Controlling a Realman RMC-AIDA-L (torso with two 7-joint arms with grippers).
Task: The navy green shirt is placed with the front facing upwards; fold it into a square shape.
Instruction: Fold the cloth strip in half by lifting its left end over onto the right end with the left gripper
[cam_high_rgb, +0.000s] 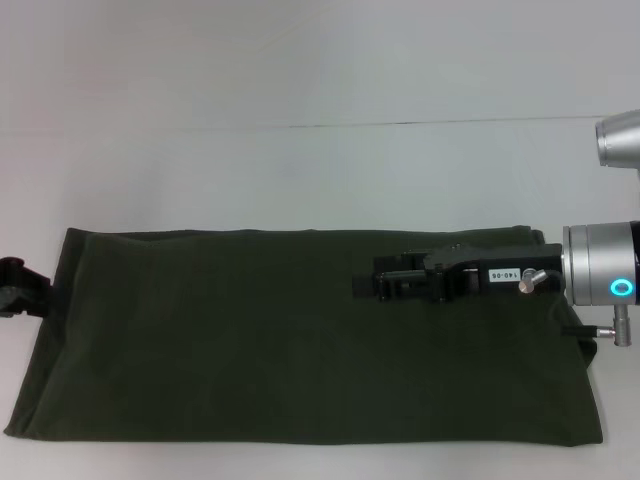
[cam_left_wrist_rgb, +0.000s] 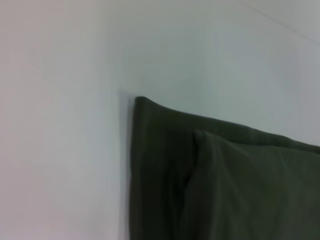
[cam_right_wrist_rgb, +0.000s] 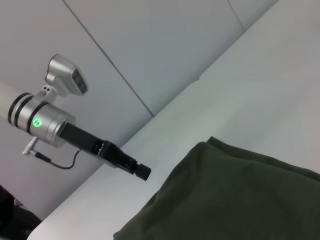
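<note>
The navy green shirt (cam_high_rgb: 300, 335) lies flat on the white table (cam_high_rgb: 300, 170) as a long dark band running left to right across the near half of the surface, its plain side showing; I see no lettering or collar in any view, and the left wrist view shows a second layer of cloth lying on a lower one at a corner (cam_left_wrist_rgb: 200, 170), so I judge the lengthwise folds done and the crosswise fold, which would make the band a square, to be the step in hand. My right gripper (cam_high_rgb: 362, 285) reaches in from the right and hovers over the right half of the band near its far edge, fingers pointing left; the head view does not show me whether those fingers are parted or closed, nor whether they touch the cloth. My left gripper (cam_high_rgb: 12, 285) sits at the left end of the shirt, at the far-left corner, mostly cut off by the picture's edge in the head view; the right wrist view shows it (cam_right_wrist_rgb: 142, 172) beside that end of the cloth, and its fingers are nearly closed. The next move, as I judge it, calls for pinching both corners of one short end and carrying that end over onto the other, edges aligned, without dragging the lower layers.
</note>
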